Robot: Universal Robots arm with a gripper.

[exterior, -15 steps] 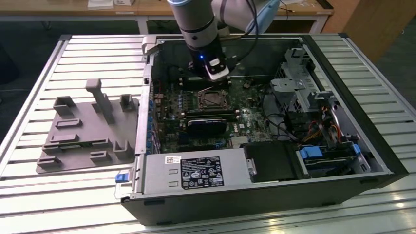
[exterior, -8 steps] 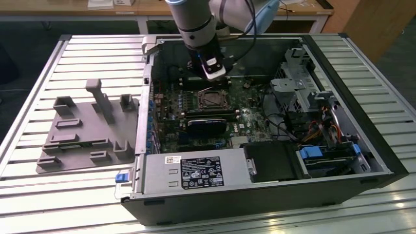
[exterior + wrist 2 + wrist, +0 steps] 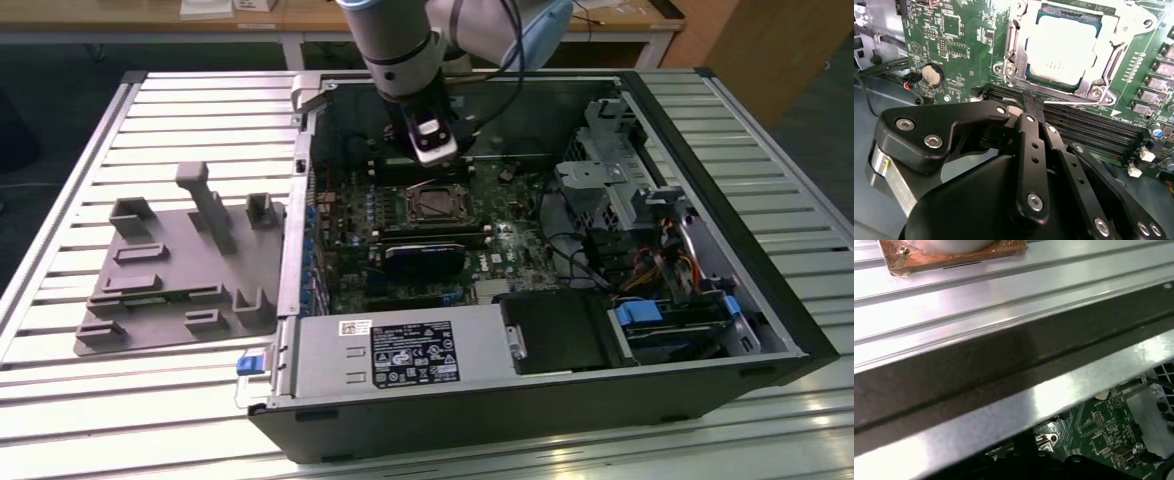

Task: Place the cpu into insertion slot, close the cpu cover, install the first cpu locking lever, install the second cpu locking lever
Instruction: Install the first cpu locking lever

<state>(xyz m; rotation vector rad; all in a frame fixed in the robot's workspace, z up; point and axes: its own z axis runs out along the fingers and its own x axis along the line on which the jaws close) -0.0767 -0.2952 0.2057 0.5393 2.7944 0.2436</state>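
In the second wrist view the cpu [image 3: 1061, 46] lies flat in the insertion slot [image 3: 1030, 76] on the green board. The cpu cover [image 3: 1108, 31] is down around it, its window showing the silver top. A thin wire locking lever [image 3: 1076, 103] juts out along the slot's near side. My gripper [image 3: 1027, 106] is shut, its black fingers [image 3: 1030, 150] meeting at the lever's end; whether they pinch it I cannot tell. In the exterior view the gripper [image 3: 433, 156] hangs inside the open computer case just behind the slot [image 3: 434, 203].
Long black memory slots [image 3: 1089, 132] run just beside the gripper tip. A black card [image 3: 424, 258], cables [image 3: 667, 265] and the power supply [image 3: 400, 352] fill the case. A grey moulded fixture [image 3: 174, 265] lies on the slatted table at the exterior view's left.
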